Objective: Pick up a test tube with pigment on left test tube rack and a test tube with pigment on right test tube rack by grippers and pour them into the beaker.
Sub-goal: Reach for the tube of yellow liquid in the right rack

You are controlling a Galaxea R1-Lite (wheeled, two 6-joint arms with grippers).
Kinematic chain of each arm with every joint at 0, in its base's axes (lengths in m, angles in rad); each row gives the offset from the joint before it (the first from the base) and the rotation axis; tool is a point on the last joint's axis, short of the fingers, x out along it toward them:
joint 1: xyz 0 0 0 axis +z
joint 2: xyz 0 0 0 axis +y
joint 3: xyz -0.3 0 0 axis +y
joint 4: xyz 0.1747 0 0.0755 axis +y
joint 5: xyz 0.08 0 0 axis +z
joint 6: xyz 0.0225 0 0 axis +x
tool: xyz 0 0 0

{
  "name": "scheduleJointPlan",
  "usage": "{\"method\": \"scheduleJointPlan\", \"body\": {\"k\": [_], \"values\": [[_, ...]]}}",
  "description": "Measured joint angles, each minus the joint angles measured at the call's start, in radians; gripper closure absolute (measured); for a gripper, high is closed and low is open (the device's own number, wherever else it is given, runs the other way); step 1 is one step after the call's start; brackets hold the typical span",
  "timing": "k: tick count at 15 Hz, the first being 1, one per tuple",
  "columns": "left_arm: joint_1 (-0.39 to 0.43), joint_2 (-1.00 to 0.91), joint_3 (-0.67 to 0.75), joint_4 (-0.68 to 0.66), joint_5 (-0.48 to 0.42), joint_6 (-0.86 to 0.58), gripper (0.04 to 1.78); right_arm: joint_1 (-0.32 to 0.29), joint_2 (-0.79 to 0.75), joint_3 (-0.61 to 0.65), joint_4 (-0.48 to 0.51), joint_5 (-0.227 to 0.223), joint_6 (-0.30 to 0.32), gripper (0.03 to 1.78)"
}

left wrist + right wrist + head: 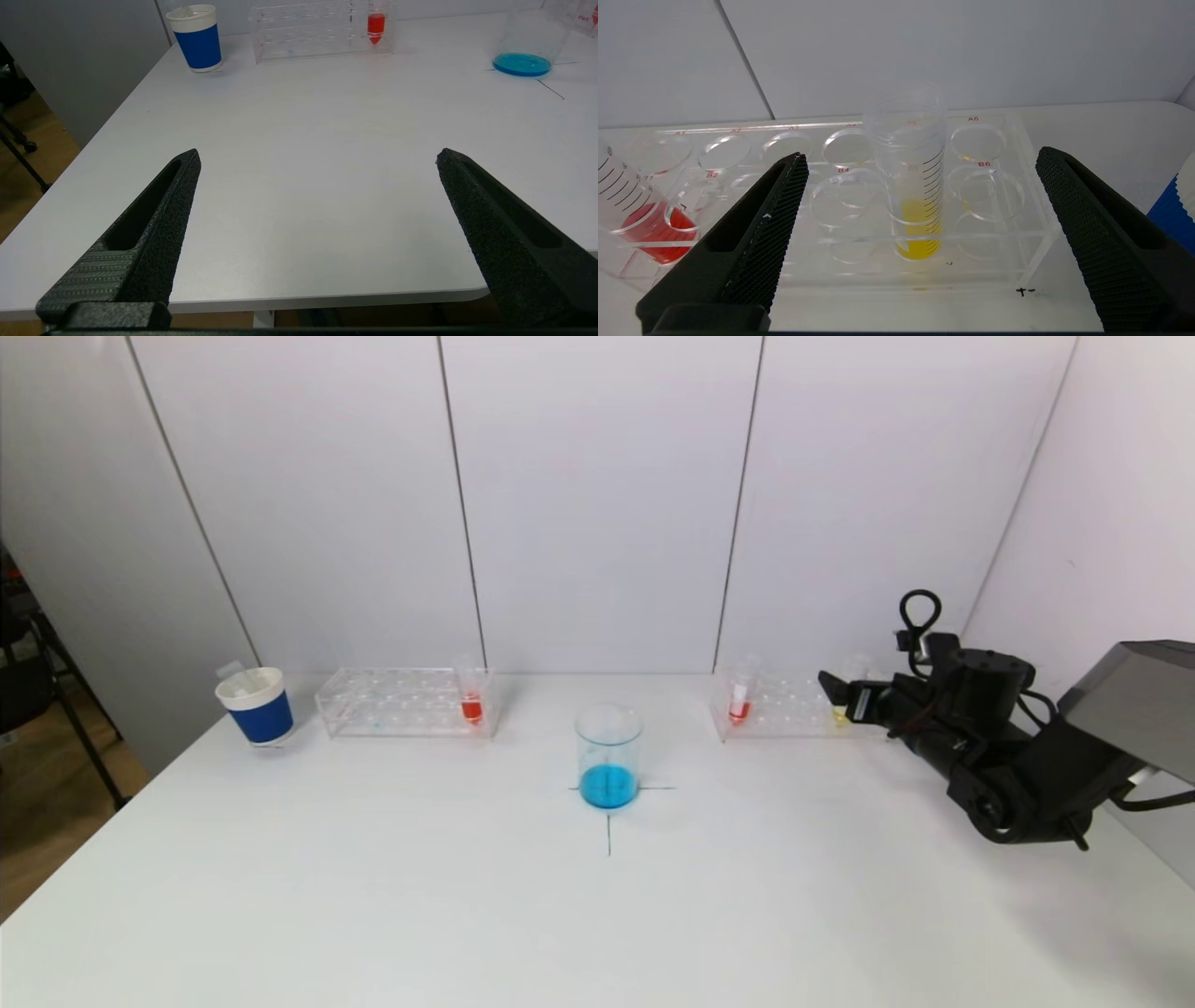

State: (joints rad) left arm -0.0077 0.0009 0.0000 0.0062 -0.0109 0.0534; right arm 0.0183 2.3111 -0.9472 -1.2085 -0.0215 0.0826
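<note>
Two racks (pixel 406 701) (pixel 780 707) held three tubes: two red (pixel 471 707) (pixel 739 707), one yellow (pixel 917 219). The right gripper (pixel 920 163) gaped wide, empty, facing yellow. The left gripper (pixel 317 161) gaped empty. One beaker (pixel 609 756), two cups (pixel 256 706).

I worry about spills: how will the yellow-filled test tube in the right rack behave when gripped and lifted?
The yellow test tube looks like smooth clear plastic, so probably slippery between the right gripper jaws. It is uncapped, so tilting risks spilling. With little liquid, likely light. It stands loosely in the right rack and should lift freely.

I see a blue paper cup (pixel 256 707) with a white rim, far across the white table (pixel 373 896) from the right claw, upright near the wall panels (pixel 597 504).
</note>
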Motion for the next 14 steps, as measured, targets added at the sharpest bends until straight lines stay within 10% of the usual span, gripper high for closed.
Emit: {"method": "scheduleJointPlan", "body": {"k": [14], "values": [[0.0, 0.0, 0.0, 0.0, 0.001, 0.0, 0.06, 0.006, 0.079, -0.123, 0.008, -0.003, -0.022, 0.04]]}}
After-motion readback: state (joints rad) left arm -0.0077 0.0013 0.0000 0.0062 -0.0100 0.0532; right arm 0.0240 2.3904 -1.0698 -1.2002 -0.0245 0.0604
